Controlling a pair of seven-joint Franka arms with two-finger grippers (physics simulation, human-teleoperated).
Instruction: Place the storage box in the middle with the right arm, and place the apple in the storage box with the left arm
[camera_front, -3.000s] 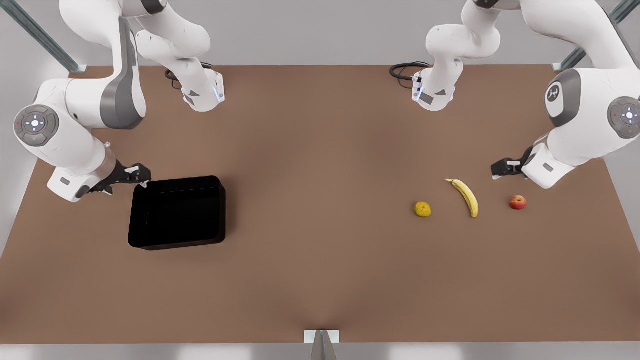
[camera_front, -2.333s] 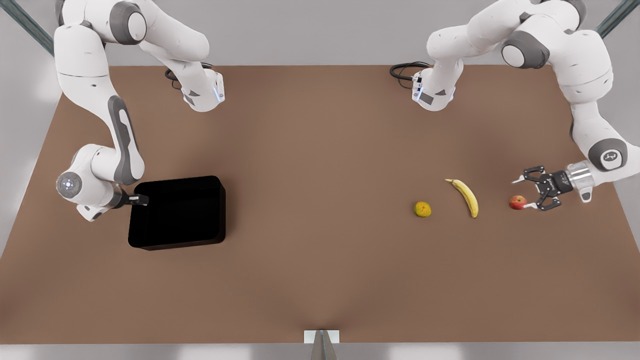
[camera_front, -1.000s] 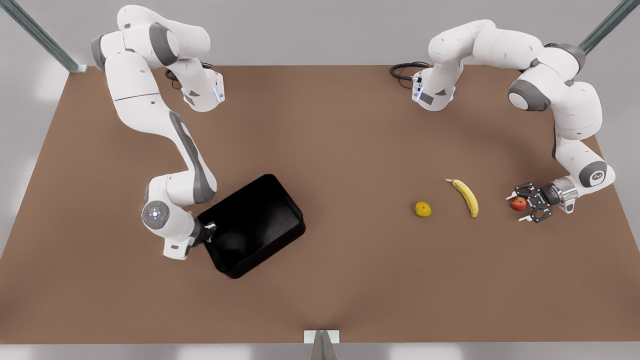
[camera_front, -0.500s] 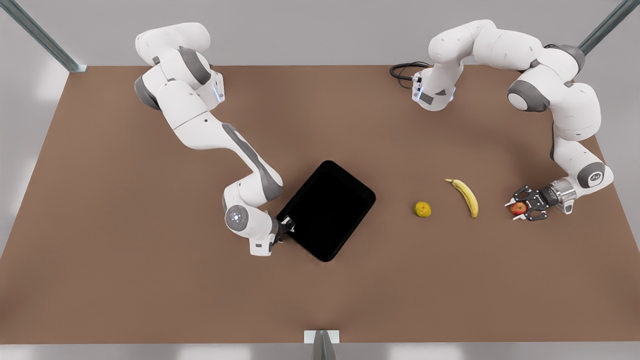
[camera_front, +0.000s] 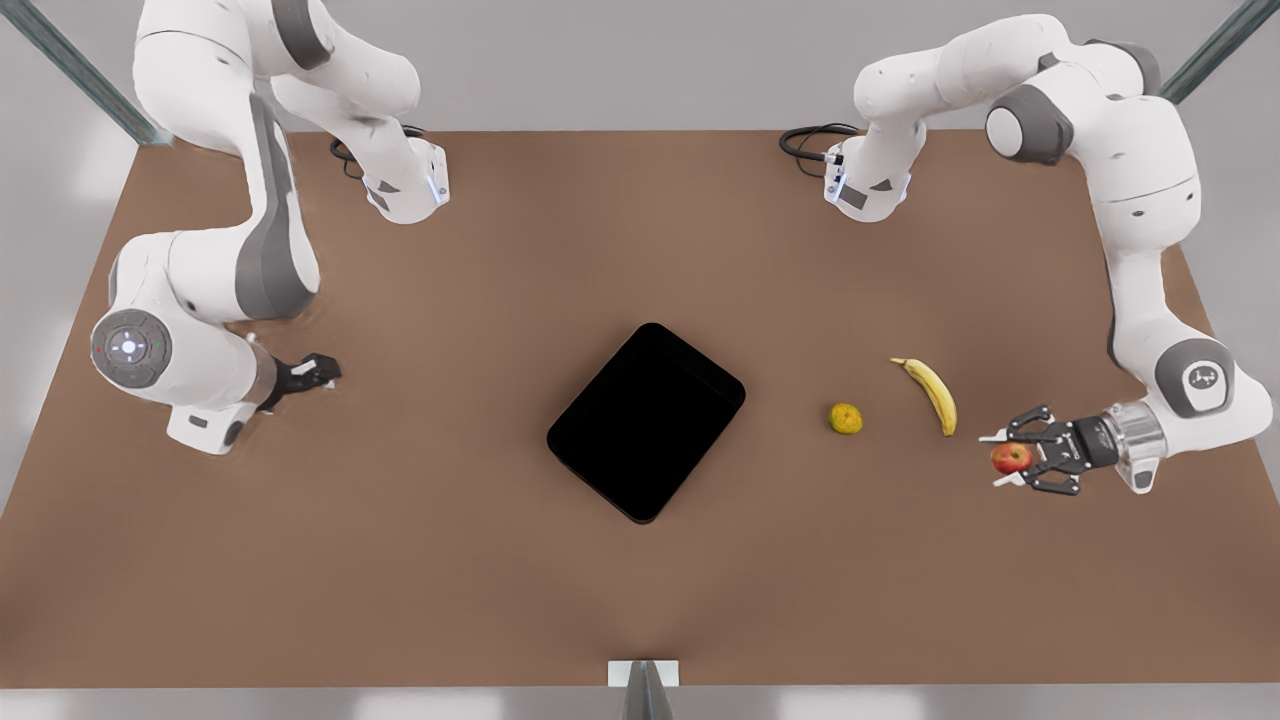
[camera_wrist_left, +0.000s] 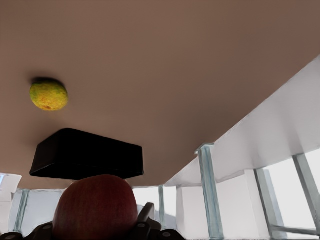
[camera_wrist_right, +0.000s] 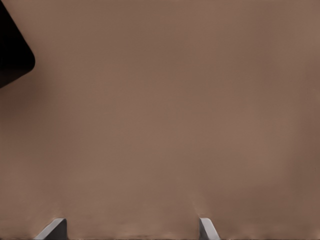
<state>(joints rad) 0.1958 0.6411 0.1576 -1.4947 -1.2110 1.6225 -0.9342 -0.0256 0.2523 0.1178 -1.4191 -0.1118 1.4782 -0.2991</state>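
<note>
Now, starting at the front view's left, the right pincer (camera_front: 318, 371) hangs over bare brown surface (camera_front: 400, 560), well apart from everything, and this arm is still drawing back from the box. In the right wrist view its two fingertips (camera_wrist_right: 56, 228) stand spread and hold nothing, with a black corner of the storage box (camera_wrist_right: 12, 55) at the frame's edge.

Toward the centre lies the storage box (camera_front: 647, 421), resting flat about mid-surface and turned on a diagonal: its long axis runs from roughly 1 o'clock to 7 o'clock in the front view. It looks already placed, so that half of the task seems done.

Further along sit a yellow-green fruit (camera_front: 845, 418) and a banana (camera_front: 934, 393), both on the surface between box and apple.

At the front view's right, the left pincer (camera_front: 1005, 460) is clenched on the apple (camera_front: 1011, 458), which appears lifted clear of the surface. From this pincer the box lies at about 9 o'clock, well apart, with the yellow-green fruit close to the straight line between them. The left wrist view agrees: apple (camera_wrist_left: 95, 207) nearest, box (camera_wrist_left: 87, 154) beyond it, yellow-green fruit (camera_wrist_left: 48, 94) off to one side. The carry should therefore stay high enough to pass that fruit and the box's near wall.
</note>
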